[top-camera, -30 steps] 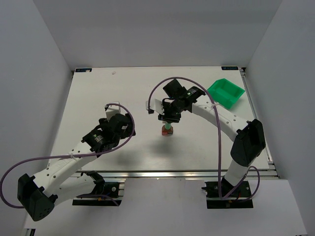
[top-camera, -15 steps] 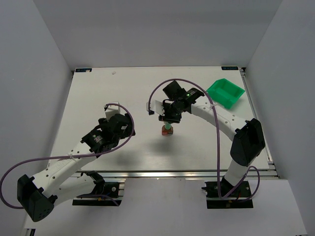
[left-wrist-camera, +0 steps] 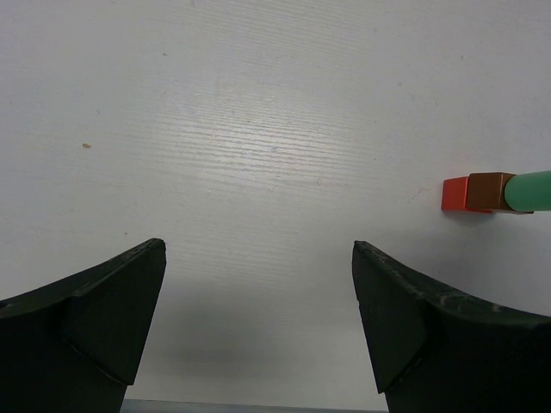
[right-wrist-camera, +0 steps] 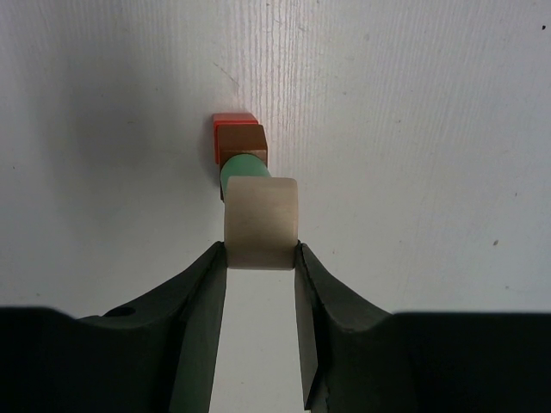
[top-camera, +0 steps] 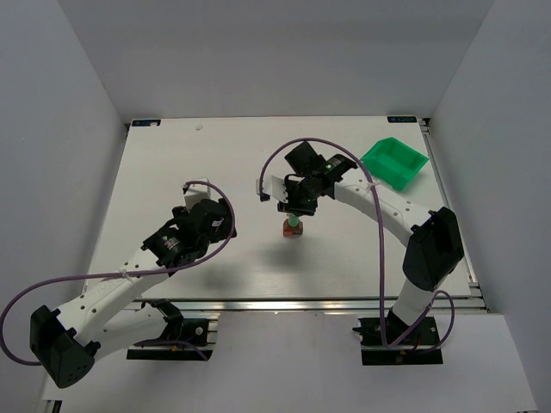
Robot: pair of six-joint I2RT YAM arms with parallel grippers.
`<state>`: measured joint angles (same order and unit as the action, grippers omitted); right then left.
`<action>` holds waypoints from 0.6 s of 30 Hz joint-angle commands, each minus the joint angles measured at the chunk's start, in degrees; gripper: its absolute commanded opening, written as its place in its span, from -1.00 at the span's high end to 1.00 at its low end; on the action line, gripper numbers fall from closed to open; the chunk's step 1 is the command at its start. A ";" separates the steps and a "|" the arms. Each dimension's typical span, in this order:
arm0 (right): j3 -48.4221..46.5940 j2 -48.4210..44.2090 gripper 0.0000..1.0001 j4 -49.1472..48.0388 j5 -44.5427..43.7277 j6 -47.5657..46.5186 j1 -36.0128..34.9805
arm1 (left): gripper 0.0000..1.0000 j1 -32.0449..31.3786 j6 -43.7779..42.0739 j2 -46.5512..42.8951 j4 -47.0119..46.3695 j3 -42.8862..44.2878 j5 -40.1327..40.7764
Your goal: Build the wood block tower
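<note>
The right gripper (right-wrist-camera: 262, 256) is clamped on a cream block (right-wrist-camera: 262, 219) over the wood block tower (right-wrist-camera: 240, 148). A skewed release could topple the 3 blocks below. To the left, the left gripper (left-wrist-camera: 258, 292) hangs with its jaws apart.

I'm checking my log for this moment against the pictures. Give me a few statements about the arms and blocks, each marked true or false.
1. The right gripper is shut on the cream block. True.
2. The left gripper holds a block. False: it is open, with nothing between its fingers.
3. The red block is at the bottom of the tower. True.
4. The tower stands inside the bin. False: it stands on the table; the bin is apart, near the far right corner.
5. The green block sits directly on the red block. False: the brown block lies between them.
</note>
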<state>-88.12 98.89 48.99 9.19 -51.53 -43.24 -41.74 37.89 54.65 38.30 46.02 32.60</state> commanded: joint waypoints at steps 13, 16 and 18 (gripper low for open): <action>1.19 -0.72 0.00 -1.80 -0.22 -0.33 0.00 | -0.96 -0.10 -1.24 0.28 -1.04 2.23 0.10; 1.28 -1.07 0.00 -1.89 -0.14 -0.33 0.09 | -0.96 -0.19 -1.33 0.28 -1.13 2.32 0.01; 1.28 -1.16 0.00 -1.97 -0.05 -0.24 0.09 | -0.96 -0.19 -1.50 0.19 -1.39 2.32 -0.17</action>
<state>-87.20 98.89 47.86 9.13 -51.48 -43.24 -41.74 36.97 55.16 37.85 46.26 32.53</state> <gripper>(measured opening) 0.503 0.982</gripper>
